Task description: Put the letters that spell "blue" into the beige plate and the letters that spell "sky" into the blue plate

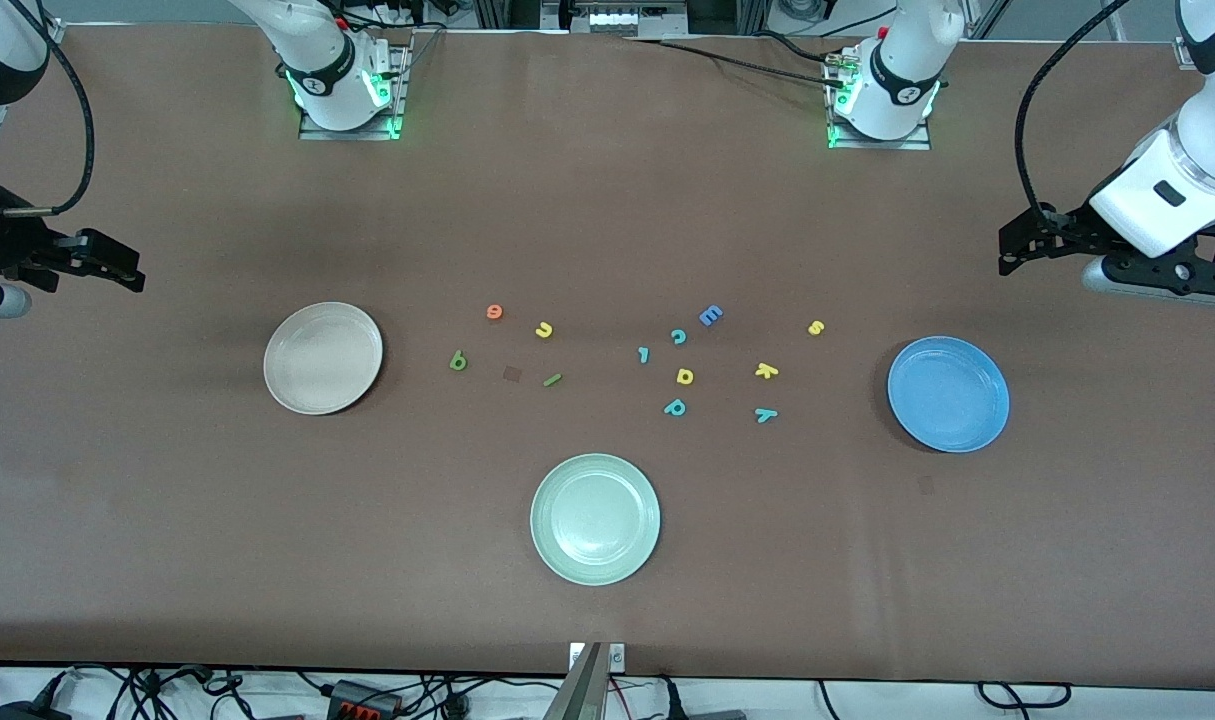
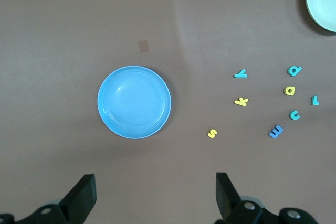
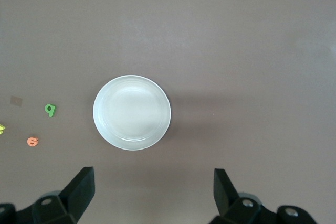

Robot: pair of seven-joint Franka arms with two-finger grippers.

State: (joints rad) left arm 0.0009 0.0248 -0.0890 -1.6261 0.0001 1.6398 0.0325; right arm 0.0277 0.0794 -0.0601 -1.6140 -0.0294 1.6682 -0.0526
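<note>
The empty beige plate (image 1: 322,358) (image 3: 132,112) lies toward the right arm's end of the table. Beside it are the green "b" (image 1: 458,361) (image 3: 50,110), orange "e" (image 1: 494,312) (image 3: 32,141), yellow "u" (image 1: 544,330) and green "l" (image 1: 552,379). The empty blue plate (image 1: 948,393) (image 2: 134,102) lies toward the left arm's end. Near it are the yellow "s" (image 1: 815,327) (image 2: 212,134), yellow "k" (image 1: 765,371) (image 2: 241,102) and teal "y" (image 1: 765,415) (image 2: 240,74). My left gripper (image 1: 1012,255) (image 2: 156,192) and right gripper (image 1: 117,265) (image 3: 154,190) hang open and empty over the table's ends.
A pale green plate (image 1: 595,518) sits nearest the front camera, at mid-table. Other letters lie between the two groups: blue "m" (image 1: 710,316), teal "c" (image 1: 678,336), a small teal "l" (image 1: 644,354), yellow "a" (image 1: 684,376) and teal "p" (image 1: 675,407). A small brown patch (image 1: 512,373) marks the cloth.
</note>
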